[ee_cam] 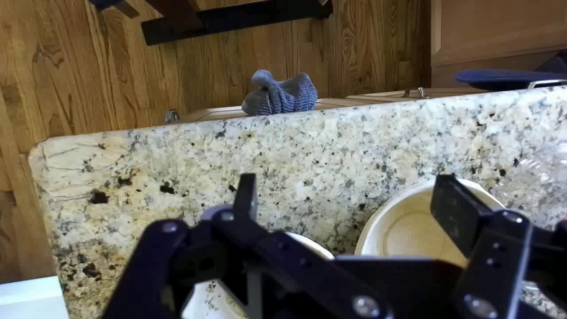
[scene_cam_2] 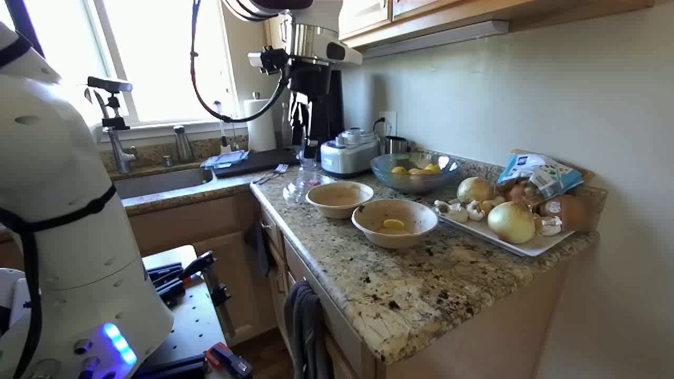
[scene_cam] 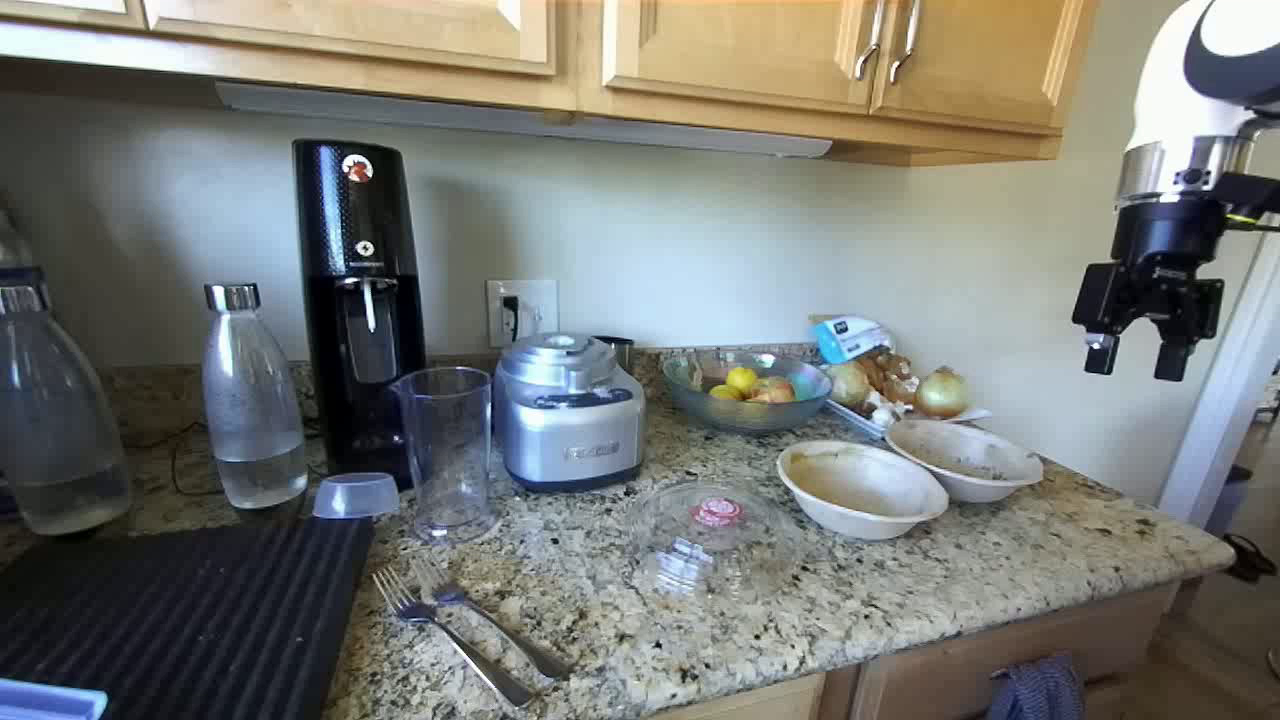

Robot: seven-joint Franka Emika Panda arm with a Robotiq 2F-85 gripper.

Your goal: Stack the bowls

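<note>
Upper right of an exterior view: gripper [scene_cam: 1137,360], black, pointing down, two fingers [scene_cam: 1172,360] apart, a clear gap between the tips. Right of centre: bowl one [scene_cam: 862,490], cream-white with tan inside, upright on the countertop [scene_cam: 1060,560]. Just beside it, to the right: bowl two [scene_cam: 965,460], same kind, upright, specks on its inside. Centre of an exterior view: yellow wedge [scene_cam_2: 394,224], lying in bowl two. Lower right of the wrist view: bowl one, partly behind a finger; to its left, bowl two, largely hidden by the gripper, a strip of countertop showing between the visible rims. Right of an exterior view: white tray [scene_cam_2: 537,248], bearing onions [scene_cam_2: 511,222] and garlic [scene_cam_2: 458,211]. Lower left of an exterior view: two forks [scene_cam: 472,653], side by side.
</note>
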